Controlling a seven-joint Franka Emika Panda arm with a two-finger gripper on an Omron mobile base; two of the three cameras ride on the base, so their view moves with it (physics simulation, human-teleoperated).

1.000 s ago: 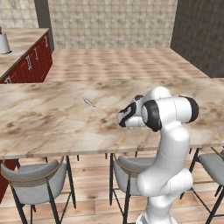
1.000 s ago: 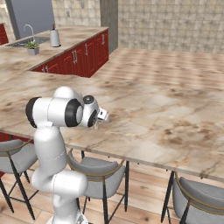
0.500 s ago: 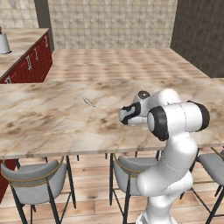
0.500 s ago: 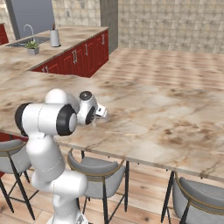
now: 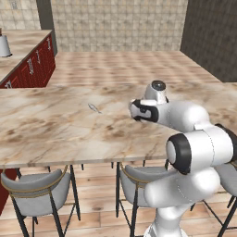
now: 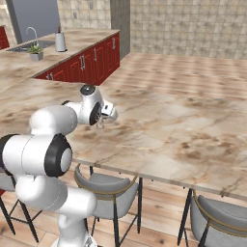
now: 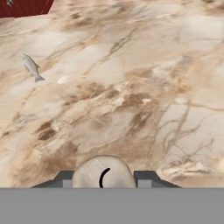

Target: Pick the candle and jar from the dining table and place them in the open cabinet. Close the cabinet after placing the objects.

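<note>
Showing the left base view from left to right: a marble counter over red drawers [image 5: 28,69] stands at the far left with a pale canister [image 5: 3,45] on it; the dining table [image 5: 55,134] runs across the middle, with a thin silvery fish [image 5: 94,108] lying flat on its top left of centre; just right of that fish, and apart from it, the gripper [image 5: 134,110] hangs low over the marble, its hand pointing leftward from the white arm [image 5: 194,139] that rises at the lower right. A grey stool [image 5: 32,183] is tucked under the near edge of the table. In the right base view the order is similar: the red-fronted counter [image 6: 82,62], bearing a small potted plant [image 6: 34,49] and the canister [image 6: 60,42], lies at the upper left; the gripper [image 6: 112,113] is over the left part of the dining table [image 6: 193,130]; a stool [image 6: 103,185] stands below the table edge. In the hand view the fish [image 7: 31,67] lies at the upper left on the table [image 7: 144,87], well apart from the gripper [image 7: 103,179], whose two dark fingertips [image 7: 64,178] sit against either flank of the candle [image 7: 103,173], a pale rounded cylinder with a dark curved wick mark, pinched between them at the bottom centre above the marble.
</note>
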